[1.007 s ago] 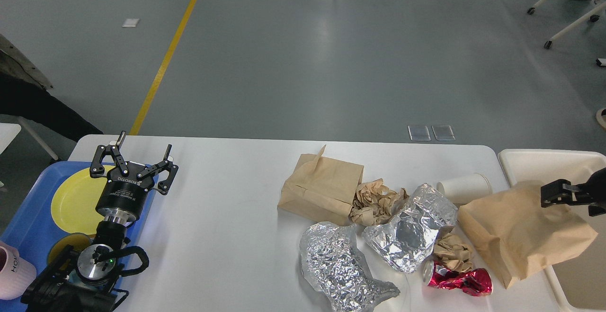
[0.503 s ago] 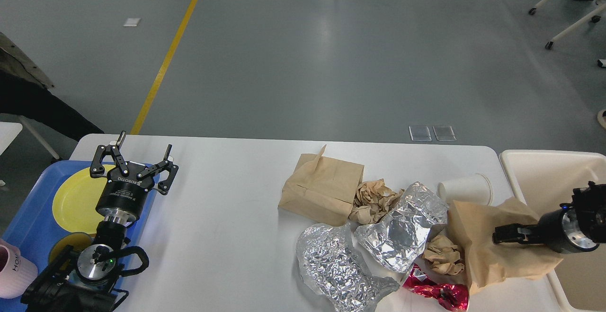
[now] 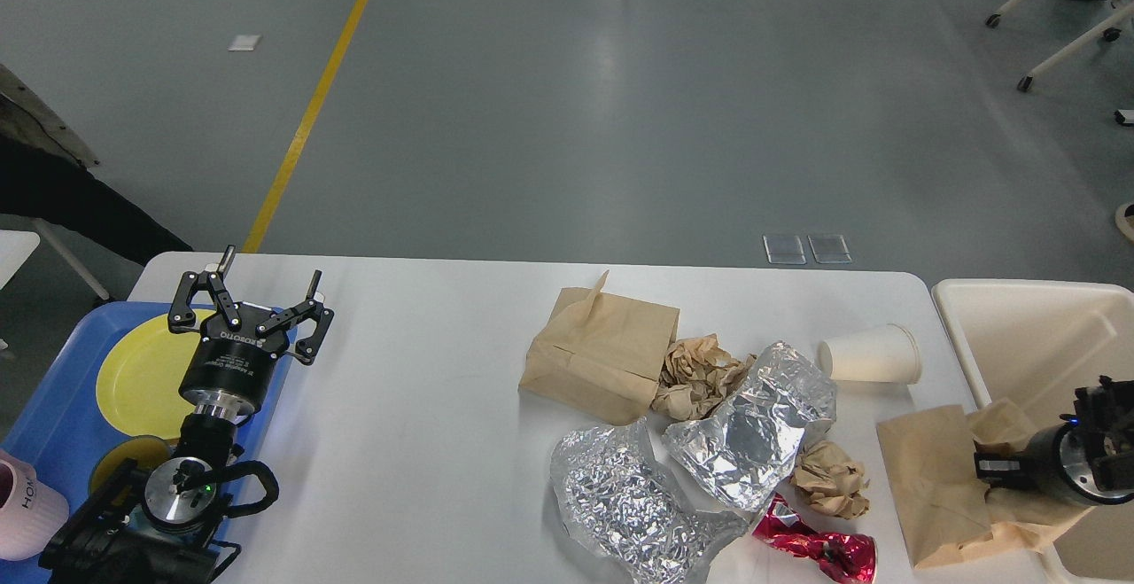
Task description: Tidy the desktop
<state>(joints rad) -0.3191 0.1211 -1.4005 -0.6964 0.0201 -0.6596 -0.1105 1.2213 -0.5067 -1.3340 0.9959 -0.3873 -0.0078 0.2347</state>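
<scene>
The white desktop [image 3: 425, 389] carries a litter pile at its right half: a brown paper bag [image 3: 598, 354], crumpled brown paper [image 3: 700, 376], two foil sheets [image 3: 757, 429] [image 3: 620, 500], a smaller paper wad [image 3: 828, 478], a crushed red can [image 3: 819, 548] and a white paper cup [image 3: 868, 354] on its side. My right gripper [image 3: 992, 469] is shut on a second brown paper bag [image 3: 930, 478], which lies over the desktop's right edge. My left gripper [image 3: 266, 276] is open and empty above the left edge.
A cream-white bin [image 3: 1028, 327] stands just off the right edge. A blue tray [image 3: 53, 407] at the left holds a yellow plate [image 3: 142, 371] and a small yellow bowl [image 3: 120, 460]. A pink cup [image 3: 22, 504] is at its front. The floor lies beyond the far edge.
My right gripper has come down and toward me onto the brown bag, from over the bin to the desktop's right edge. The foil and can were pushed slightly left. The left arm has not moved.
</scene>
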